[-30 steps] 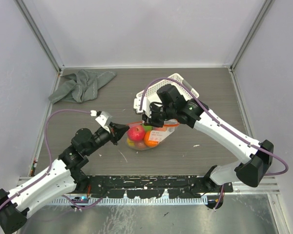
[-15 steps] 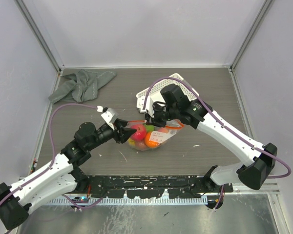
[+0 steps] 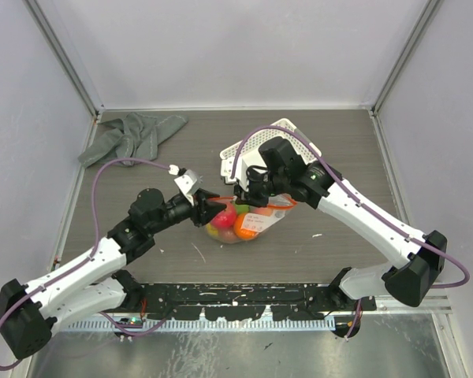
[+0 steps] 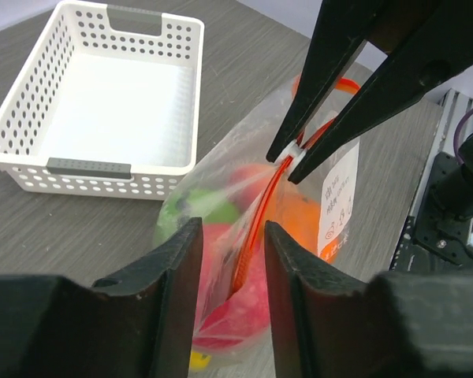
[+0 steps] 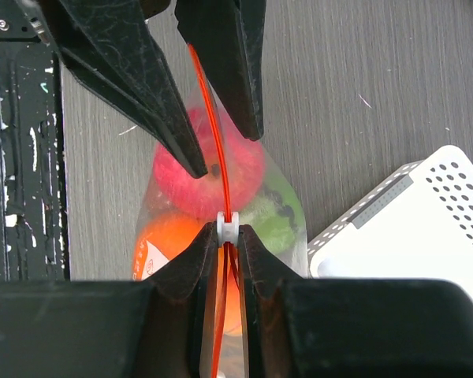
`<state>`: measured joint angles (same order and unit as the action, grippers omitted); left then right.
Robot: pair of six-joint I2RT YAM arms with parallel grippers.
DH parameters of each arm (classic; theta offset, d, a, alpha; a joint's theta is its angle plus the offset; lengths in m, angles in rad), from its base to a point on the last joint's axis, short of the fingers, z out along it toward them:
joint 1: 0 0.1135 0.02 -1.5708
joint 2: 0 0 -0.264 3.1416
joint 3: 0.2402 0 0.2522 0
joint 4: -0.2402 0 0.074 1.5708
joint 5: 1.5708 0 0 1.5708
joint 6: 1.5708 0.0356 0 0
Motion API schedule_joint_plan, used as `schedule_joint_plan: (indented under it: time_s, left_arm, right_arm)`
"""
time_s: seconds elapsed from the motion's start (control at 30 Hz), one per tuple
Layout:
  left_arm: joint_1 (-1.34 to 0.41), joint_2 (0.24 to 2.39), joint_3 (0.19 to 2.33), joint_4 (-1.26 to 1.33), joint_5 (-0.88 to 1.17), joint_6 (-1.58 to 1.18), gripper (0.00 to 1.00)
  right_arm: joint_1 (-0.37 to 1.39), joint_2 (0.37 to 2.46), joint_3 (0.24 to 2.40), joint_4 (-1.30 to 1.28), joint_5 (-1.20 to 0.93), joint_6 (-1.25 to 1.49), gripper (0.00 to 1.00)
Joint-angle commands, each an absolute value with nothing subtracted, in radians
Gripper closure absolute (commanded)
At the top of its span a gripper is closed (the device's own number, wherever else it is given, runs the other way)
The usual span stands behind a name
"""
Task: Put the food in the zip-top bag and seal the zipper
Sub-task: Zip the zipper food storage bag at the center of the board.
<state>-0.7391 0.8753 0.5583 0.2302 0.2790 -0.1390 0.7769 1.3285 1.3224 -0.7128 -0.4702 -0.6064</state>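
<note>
The clear zip-top bag (image 3: 256, 223) lies mid-table with the food inside: a red fruit (image 5: 188, 177), an orange one (image 5: 169, 236) and a green one (image 5: 274, 209) show through the plastic. The orange-red zipper (image 4: 259, 214) runs level along the mouth. My right gripper (image 5: 227, 238) is shut on the zipper's white slider (image 5: 227, 225). My left gripper (image 4: 229, 260) is open, its jaws standing either side of the zipper's near end without pressing it. In the top view the left gripper (image 3: 207, 209) and right gripper (image 3: 251, 197) face each other over the bag.
A white lattice basket (image 3: 298, 138) lies tilted just behind the right wrist, and in the left wrist view the same basket (image 4: 87, 167) has nothing in it. A crumpled grey cloth (image 3: 134, 135) sits at the back left. A black rail runs along the near edge.
My left gripper went from shut to open and slid right toward the bag, ending astride the zipper's near end. The right gripper kept its pinch at the slider.
</note>
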Motion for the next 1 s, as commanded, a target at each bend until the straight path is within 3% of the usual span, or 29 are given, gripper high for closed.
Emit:
schedule_joint_plan:
  time_s: [0.0,0.17,0.43,0.97]
  left_arm:
    - [-0.736,0.889,0.607,0.313,0.314,-0.132,0.69]
    - [-0.736,0.870,0.596,0.300,0.286,-0.143,1.00]
    - [-0.733,0.837,0.604,0.122,0.022,-0.166,1.00]
    - [-0.710,0.793,0.614,-0.019,-0.200,-0.238,1.00]
  right_arm:
    - [0.779,1.298,1.330,-0.660,-0.505,-0.608,0.99]
    - [0.778,1.293,1.320,-0.661,-0.479,-0.603,0.99]
    - [0.779,1.269,1.285,-0.668,-0.390,-0.558,0.99]
    - [0.777,1.201,1.203,-0.648,-0.230,-0.443,0.99]
